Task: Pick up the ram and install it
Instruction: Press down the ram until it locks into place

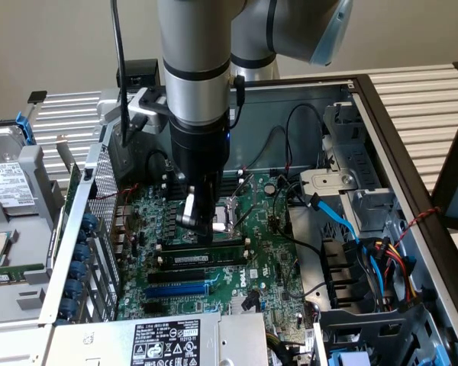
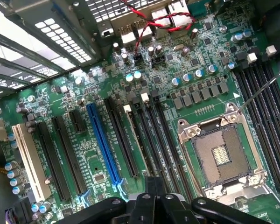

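Note:
The ram [image 1: 201, 259], a green stick with a white label, stands on edge along a long black slot [image 1: 202, 246] on the motherboard [image 1: 267, 252] inside the open computer case. My gripper [image 1: 201, 229] hangs straight down over the slots, its tips just behind and above the ram's top edge. The fingers are shut together with nothing between them. I cannot tell whether they touch the ram. In the wrist view the gripper [image 2: 155, 189] hovers over the row of black slots [image 2: 165, 135] with white end clips.
A blue expansion slot [image 1: 175, 290] [image 2: 102, 140] lies beside the black ones. The open CPU socket [image 1: 227, 213] [image 2: 219, 156] sits close behind the gripper. Loose cables [image 1: 359, 236] and drive cages crowd the exterior view's right; a power supply [image 1: 168, 341] borders the front.

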### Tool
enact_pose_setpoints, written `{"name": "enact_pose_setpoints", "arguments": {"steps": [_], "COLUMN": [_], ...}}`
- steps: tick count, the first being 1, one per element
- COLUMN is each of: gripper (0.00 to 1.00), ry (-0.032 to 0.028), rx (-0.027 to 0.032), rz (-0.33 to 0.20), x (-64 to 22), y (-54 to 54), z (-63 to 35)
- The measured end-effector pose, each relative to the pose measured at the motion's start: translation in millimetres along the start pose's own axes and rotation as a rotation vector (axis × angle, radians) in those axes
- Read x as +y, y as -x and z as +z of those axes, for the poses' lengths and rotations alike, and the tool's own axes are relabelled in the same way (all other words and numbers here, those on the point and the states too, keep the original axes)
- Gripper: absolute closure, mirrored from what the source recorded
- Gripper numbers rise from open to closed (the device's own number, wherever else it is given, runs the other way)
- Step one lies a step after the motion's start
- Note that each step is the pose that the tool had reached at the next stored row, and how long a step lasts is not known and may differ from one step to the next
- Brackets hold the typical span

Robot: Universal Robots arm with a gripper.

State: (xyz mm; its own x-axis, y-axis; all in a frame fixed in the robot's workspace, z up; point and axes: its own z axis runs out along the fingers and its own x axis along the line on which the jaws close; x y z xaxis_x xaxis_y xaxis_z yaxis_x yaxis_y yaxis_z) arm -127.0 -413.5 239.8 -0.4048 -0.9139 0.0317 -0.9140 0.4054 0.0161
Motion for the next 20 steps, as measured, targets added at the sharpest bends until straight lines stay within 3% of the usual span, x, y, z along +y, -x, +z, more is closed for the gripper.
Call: {"name": "enact_pose_setpoints", "arguments": {"steps": [20], "gripper": [0.89], "ry": [0.0108], "rx": [-0.0055], "rz": [0.341], "x": [0.0], "y": [0.1], "z": [3.0]}}
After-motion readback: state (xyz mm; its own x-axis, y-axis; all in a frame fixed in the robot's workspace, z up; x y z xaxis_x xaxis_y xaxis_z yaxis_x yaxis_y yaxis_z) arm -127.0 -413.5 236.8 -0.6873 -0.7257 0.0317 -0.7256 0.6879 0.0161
